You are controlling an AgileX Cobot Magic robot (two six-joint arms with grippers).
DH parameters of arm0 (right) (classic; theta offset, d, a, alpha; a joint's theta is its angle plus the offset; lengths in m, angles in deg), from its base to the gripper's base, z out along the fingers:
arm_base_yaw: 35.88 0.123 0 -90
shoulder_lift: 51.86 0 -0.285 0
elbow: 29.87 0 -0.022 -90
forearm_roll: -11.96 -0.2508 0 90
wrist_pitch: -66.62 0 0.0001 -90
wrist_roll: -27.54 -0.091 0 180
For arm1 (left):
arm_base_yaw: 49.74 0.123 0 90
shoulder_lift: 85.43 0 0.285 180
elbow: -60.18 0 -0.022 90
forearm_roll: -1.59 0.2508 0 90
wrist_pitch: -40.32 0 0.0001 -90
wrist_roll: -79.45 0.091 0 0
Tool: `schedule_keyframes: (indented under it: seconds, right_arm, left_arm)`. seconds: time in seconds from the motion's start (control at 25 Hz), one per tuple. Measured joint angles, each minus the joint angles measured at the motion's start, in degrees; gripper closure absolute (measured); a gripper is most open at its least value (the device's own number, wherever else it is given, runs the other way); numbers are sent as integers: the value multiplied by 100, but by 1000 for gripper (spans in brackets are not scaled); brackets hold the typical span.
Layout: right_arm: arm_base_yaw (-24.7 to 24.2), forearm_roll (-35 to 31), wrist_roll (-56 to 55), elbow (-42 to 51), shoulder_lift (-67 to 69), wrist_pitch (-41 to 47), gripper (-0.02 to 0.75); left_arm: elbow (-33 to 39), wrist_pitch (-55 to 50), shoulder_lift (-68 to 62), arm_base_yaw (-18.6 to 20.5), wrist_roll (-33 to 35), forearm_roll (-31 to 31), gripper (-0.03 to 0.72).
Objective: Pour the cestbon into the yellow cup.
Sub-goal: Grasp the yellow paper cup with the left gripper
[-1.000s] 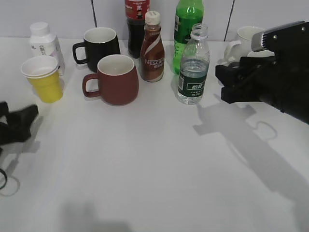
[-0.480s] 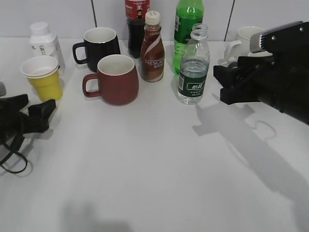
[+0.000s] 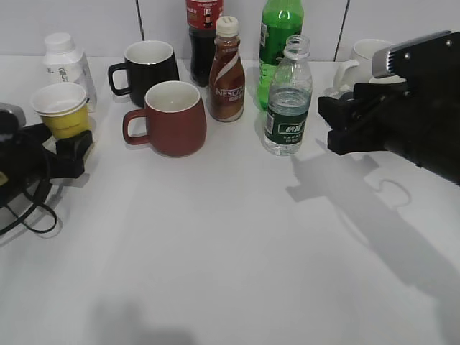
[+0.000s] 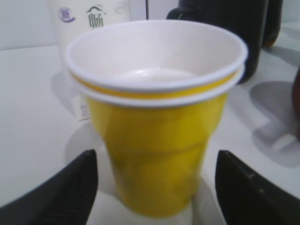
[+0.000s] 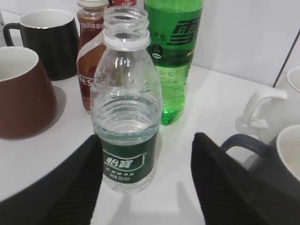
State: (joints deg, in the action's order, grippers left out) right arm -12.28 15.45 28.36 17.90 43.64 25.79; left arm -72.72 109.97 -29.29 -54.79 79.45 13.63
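The left gripper (image 4: 152, 187) has closed in on the yellow cup (image 4: 157, 122) since a second ago and now stands wide with the cup between its fingers, so a grasp looks imminent. The right gripper (image 5: 145, 187), also wide, has barely moved; the uncapped cestbon (image 5: 126, 103) stands just ahead on the surface (image 5: 197, 89), ungrasped

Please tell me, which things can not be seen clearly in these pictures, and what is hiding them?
- Yellow cup: its base is behind the left tool in the exterior view.
- Cola bottle: its top is cut by the exterior view's upper edge.
- Cestbon: the small print is too tiny to read in the right wrist view.
- Grey mug: cut by the right wrist view's edge.
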Motion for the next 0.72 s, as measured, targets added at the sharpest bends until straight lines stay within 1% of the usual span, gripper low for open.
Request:
schedule_keyframes:
  seconds: [0.72]
  right_arm:
    - [0,17,0,0,51,-53,290]
  left_arm:
    - [-931,-19,-548,0,36,44,95]
